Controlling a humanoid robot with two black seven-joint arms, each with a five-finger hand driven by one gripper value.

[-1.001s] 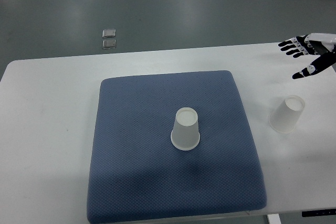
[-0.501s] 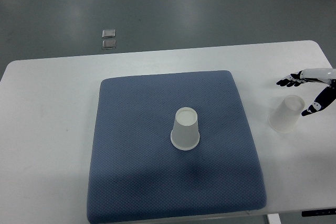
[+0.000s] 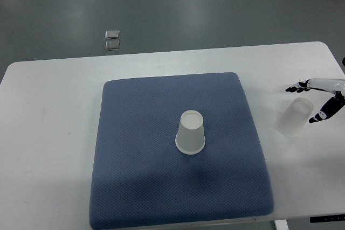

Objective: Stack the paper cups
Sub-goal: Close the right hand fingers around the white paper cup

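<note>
Top view: inverted cup point(image 3: 190, 133) near centre of blue mat point(image 3: 140, 176) on white surface point(image 3: 48, 133). Second cup point(image 3: 294, 117) stands right of mat, off it. Right hand point(image 3: 319, 100) just beside second cup, fingers point(image 3: 295, 88) spread apart around it, no clear grip.

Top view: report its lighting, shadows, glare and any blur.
Top view: even, soft overhead light; faint dark patches on the blue mat below the upside-down cup; pale glare on the grey floor; white table bright, not washed out; the right hand and the cup beside it look slightly soft; the rest is sharp.
</note>
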